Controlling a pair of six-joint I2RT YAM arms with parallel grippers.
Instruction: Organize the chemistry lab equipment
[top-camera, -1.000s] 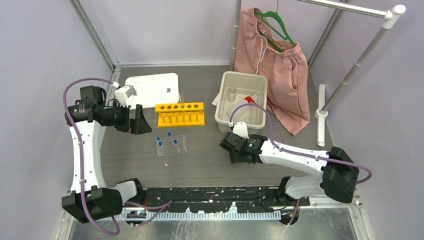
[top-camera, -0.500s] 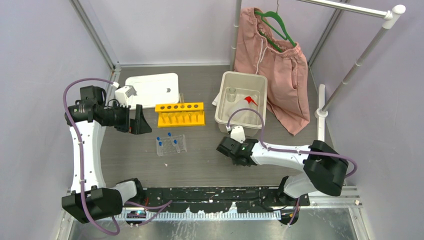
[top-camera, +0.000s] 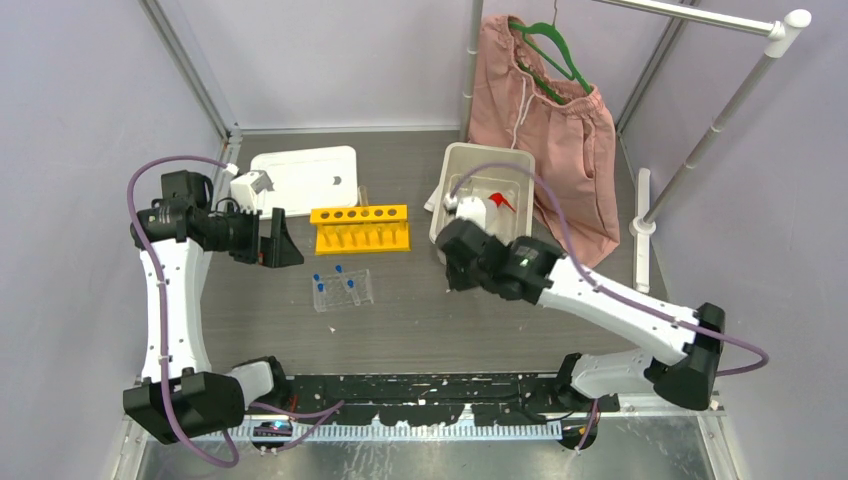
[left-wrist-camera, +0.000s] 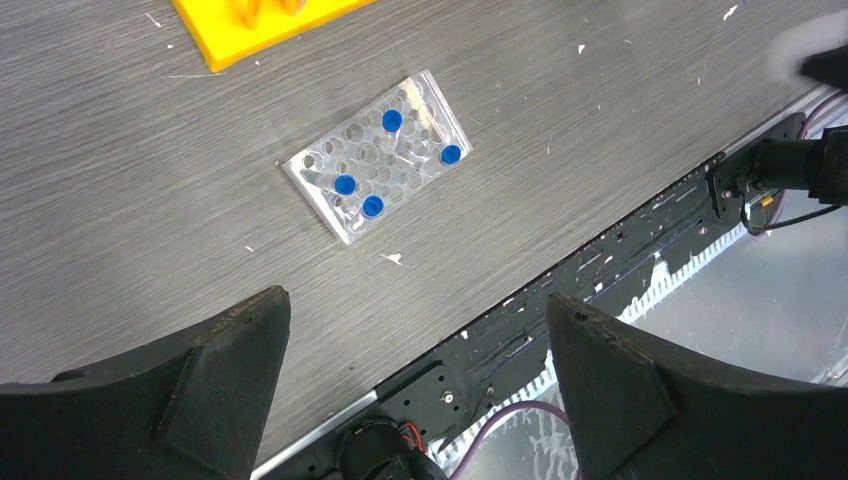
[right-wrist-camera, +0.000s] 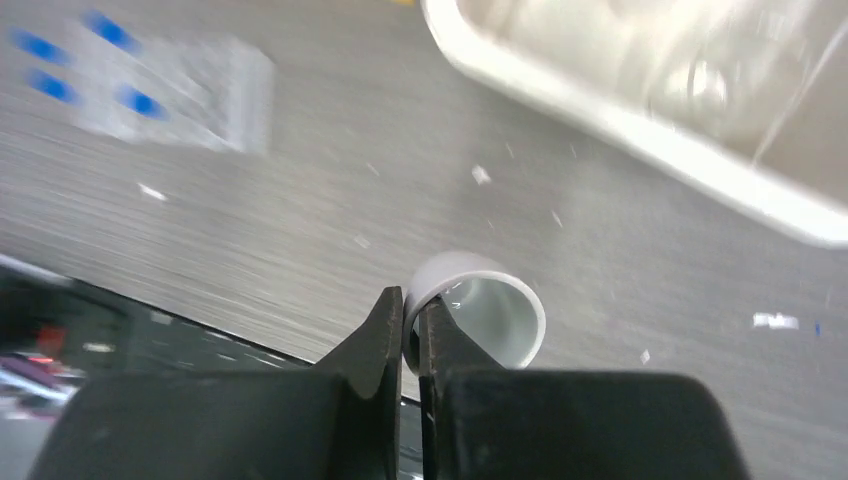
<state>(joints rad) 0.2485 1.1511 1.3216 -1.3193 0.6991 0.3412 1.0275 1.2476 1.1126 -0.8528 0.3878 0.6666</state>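
We have the cup (right-wrist-camera: 480, 305) pinched by its rim in the right gripper's (right-wrist-camera: 412, 322) closed jaws, low in the wrist view and just short of the tub (right-wrist-camera: 640, 135). The bottle (top-camera: 497, 203) already lies in that tub. The tubes (left-wrist-camera: 372, 206) in the grid rack (left-wrist-camera: 405, 150) are left to sort, and the left gripper (left-wrist-camera: 415, 330) hangs wide apart and empty above them.

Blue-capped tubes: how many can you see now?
4 tubes, all in the clear grid rack: one at its top edge, one at its right corner, two together lower left. The bin could hide more.
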